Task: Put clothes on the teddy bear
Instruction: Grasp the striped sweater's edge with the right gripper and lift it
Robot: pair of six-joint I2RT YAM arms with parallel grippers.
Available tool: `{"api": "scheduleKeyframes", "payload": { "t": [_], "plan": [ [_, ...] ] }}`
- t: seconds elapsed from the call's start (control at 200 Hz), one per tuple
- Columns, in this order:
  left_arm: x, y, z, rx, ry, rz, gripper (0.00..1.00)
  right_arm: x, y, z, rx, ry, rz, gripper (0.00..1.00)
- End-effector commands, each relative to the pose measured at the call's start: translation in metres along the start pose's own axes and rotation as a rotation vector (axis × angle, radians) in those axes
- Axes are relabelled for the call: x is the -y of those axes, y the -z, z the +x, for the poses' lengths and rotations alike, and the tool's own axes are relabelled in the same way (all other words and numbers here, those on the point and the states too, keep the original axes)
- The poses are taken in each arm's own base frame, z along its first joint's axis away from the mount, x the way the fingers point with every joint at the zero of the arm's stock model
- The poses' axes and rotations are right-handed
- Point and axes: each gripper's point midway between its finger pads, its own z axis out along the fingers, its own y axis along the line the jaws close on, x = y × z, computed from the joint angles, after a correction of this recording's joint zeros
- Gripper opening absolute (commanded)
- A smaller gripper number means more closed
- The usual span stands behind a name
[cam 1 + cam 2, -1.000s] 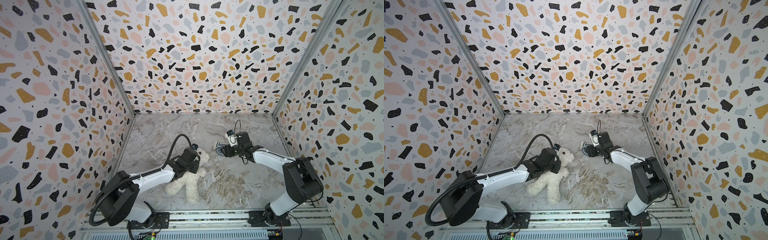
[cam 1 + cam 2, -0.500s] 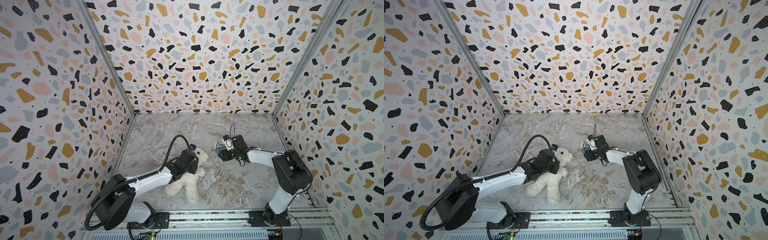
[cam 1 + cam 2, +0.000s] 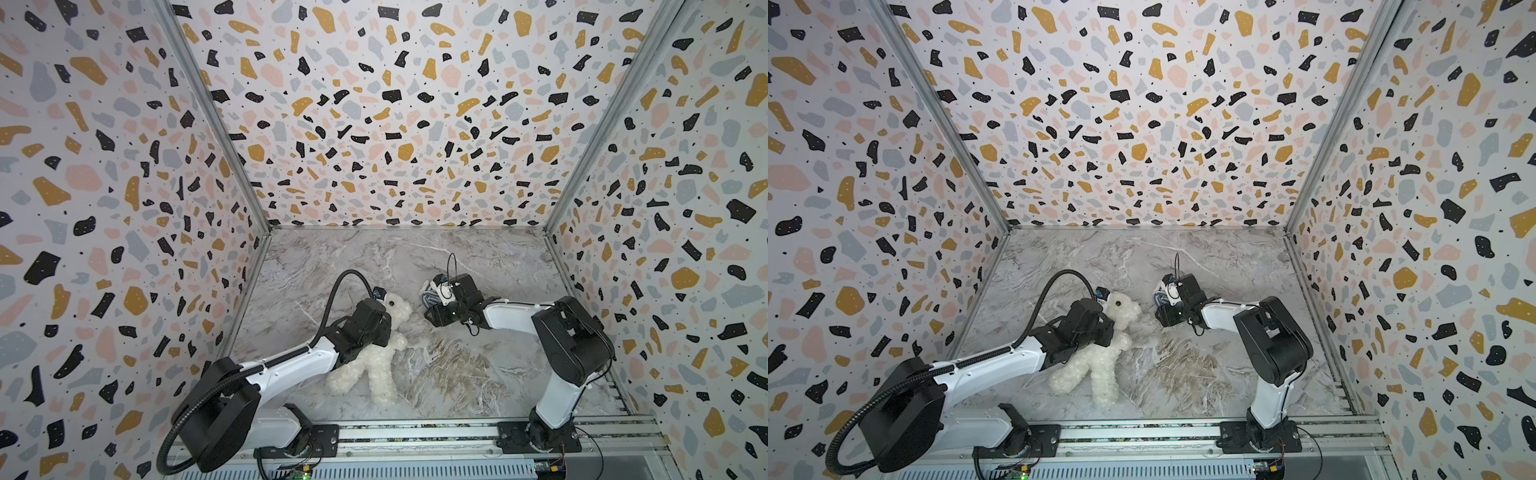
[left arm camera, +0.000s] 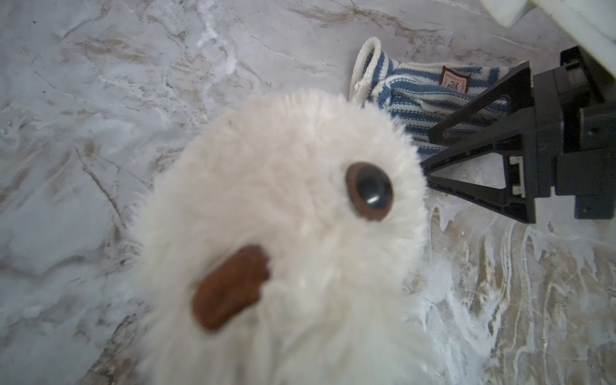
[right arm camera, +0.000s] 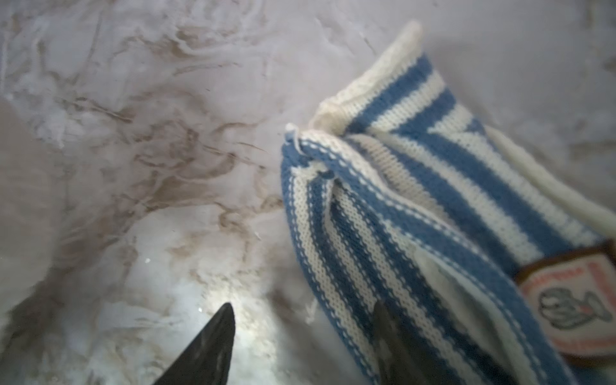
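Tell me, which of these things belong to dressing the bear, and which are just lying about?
Part of the job:
teddy bear
blue-and-white striped shirt
left claw, closed on the bear
right claw, open at the shirt

Just surroundings:
marbled tabletop
speckled walls

Both top views are bright and sharp, bowed at the edges. My left wrist view blurs the teddy bear (image 4: pixel 283 233); glare whitens the table (image 5: pixel 186 300) in my right
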Motion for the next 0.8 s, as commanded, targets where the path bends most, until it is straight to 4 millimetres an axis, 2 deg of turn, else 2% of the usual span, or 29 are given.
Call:
{"api": "scheduleKeyframes", "payload": {
  "t": [0.0,0.215,0.38,0.556,0.796],
  "plan": [
    [-0.006,0.004,-0.008,0.048,0.026,-0.010,0.15,-0.023,-0.003,-0.017,0.030,-0.013,-0.083,0.66],
    [-0.003,0.007,-0.008,0.059,0.013,0.017,0.16,-0.012,0.034,-0.054,0.111,0.011,-0.046,0.66],
    [0.006,0.007,-0.010,0.060,-0.020,0.063,0.16,0.019,0.051,-0.067,0.102,0.051,0.084,0.67],
    [0.014,0.011,-0.016,0.090,-0.047,0.099,0.16,0.041,0.043,-0.062,0.018,0.096,0.152,0.65],
    [0.021,0.008,-0.013,0.083,-0.025,0.134,0.13,0.030,0.022,-0.063,-0.029,0.162,0.077,0.53]
  ]
}}
